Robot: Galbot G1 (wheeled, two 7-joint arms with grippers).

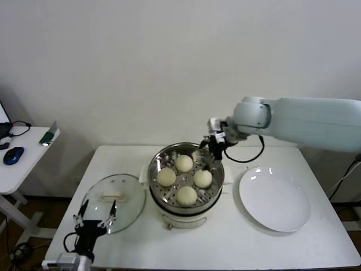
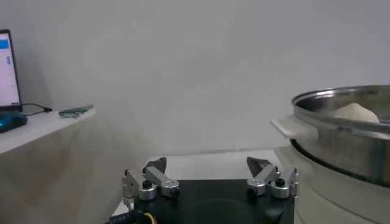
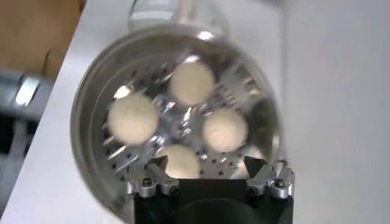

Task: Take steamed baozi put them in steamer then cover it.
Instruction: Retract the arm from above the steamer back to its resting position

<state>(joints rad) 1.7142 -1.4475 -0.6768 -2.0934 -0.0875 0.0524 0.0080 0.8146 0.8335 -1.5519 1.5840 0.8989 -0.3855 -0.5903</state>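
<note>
Baozi (image 1: 186, 195) all four in steamer (image 1: 158, 192); right tool (image 1: 210, 151) spread, empty, above rim. Lift clear. Left tool (image 1: 96, 216) spread near cover (image 1: 127, 195): grab handle centred.

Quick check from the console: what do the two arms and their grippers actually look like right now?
The right arm has a smooth pale blue-white shell, with a black cable looping at its wrist. The right gripper and left gripper match: black body, two silver metal fingers with dark tips and black screws. Thin wires trail from the left gripper's base.
</note>
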